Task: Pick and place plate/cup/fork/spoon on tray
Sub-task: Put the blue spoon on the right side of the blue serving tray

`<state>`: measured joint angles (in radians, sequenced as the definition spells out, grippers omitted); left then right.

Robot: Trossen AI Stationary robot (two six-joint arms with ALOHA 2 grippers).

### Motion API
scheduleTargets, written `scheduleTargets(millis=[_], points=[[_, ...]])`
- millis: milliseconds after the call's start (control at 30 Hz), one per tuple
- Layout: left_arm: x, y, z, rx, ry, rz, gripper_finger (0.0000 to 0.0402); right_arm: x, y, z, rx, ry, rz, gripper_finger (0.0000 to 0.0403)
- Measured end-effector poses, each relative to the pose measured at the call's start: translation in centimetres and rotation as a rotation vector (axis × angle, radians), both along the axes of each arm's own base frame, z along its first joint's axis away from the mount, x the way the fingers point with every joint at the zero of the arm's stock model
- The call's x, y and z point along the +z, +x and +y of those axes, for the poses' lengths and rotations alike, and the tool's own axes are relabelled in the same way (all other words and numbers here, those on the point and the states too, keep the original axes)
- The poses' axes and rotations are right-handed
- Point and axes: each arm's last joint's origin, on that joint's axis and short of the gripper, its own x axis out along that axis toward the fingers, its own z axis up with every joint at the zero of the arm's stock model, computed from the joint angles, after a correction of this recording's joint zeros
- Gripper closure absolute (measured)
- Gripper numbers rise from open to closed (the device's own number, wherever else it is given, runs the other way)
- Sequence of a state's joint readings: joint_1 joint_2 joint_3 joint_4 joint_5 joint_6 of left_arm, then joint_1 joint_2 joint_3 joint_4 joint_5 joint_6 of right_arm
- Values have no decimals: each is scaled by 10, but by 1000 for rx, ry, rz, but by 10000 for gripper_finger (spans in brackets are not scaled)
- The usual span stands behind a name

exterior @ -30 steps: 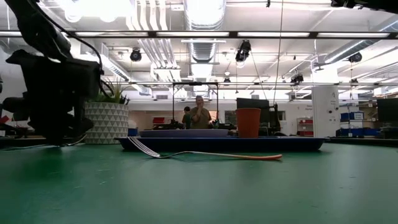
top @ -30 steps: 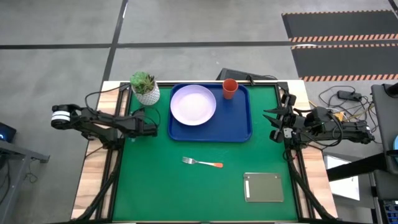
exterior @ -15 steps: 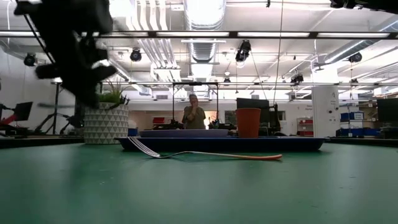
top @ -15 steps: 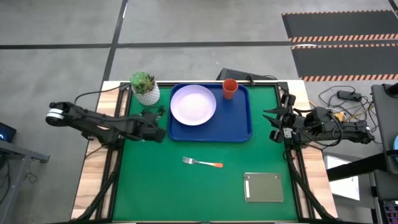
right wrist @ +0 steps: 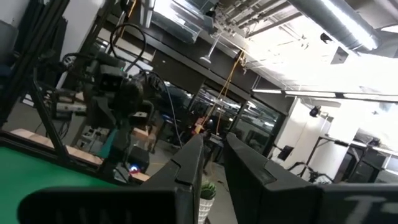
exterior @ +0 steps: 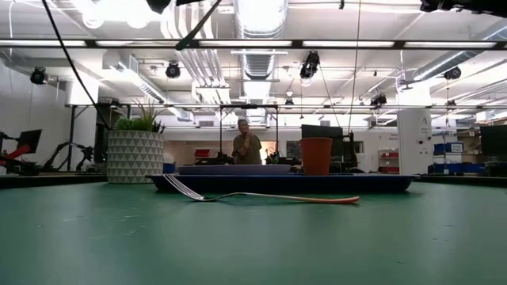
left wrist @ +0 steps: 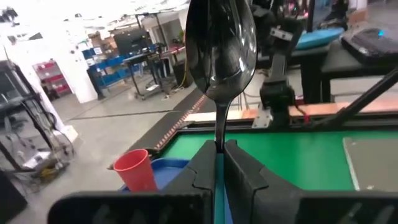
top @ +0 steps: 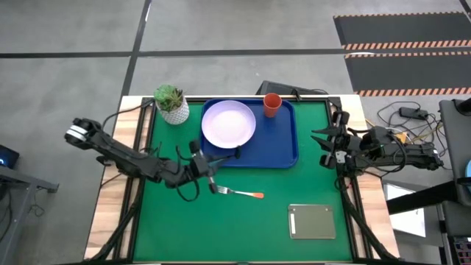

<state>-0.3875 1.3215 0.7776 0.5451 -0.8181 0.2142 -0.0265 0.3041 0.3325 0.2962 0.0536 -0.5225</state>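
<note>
My left gripper [top: 212,163] hangs above the green table by the near left corner of the blue tray [top: 287,151], shut on the spoon [top: 229,154]. The spoon's silver bowl [left wrist: 222,50] sticks out past my fingertips. The lavender plate [top: 229,124] and the orange-red cup [top: 271,104] stand on the tray. The fork [top: 239,193] lies flat on the table near the tray, its orange handle toward the right; it also shows in the low view [exterior: 269,196]. My right gripper [top: 321,147] waits open at the table's right edge. My left gripper pinches the spoon's teal handle just behind the slim neck between its two fingers [left wrist: 202,165]. The spoon lies along the fingers, with its bowl pointing forward toward the table's right. The handle shows between the fingers. The spoon is lifted clear of the table.
A white pot with a green plant [top: 171,103] stands at the far left, beside the tray. A grey flat slab [top: 312,221] lies near the right front. Bare green table lies around the fork. A person stands far off in the room [exterior: 249,147].
My left arm has swung from the table's left edge toward the right and the near edge. Its gripper has come from beside the plant to the tray's near left corner. It has risen out of the low view.
</note>
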Motion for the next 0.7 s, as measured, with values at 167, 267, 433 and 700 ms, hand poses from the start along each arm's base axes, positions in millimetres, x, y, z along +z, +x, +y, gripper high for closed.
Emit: scheduleTargets(millis=[167, 267, 433, 700], points=[[-6, 6, 5, 26, 37, 33, 401, -2, 2, 0, 59, 176, 9, 351], [-8, 9, 10, 44, 88, 56, 401, -11, 8, 1, 132, 327, 75, 351], [-7, 12, 22, 85, 141, 80, 401, -39, 34, 4, 188, 517, 232, 351], [-10, 13, 22, 83, 203, 133, 402, -65, 56, 6, 212, 572, 124, 351]])
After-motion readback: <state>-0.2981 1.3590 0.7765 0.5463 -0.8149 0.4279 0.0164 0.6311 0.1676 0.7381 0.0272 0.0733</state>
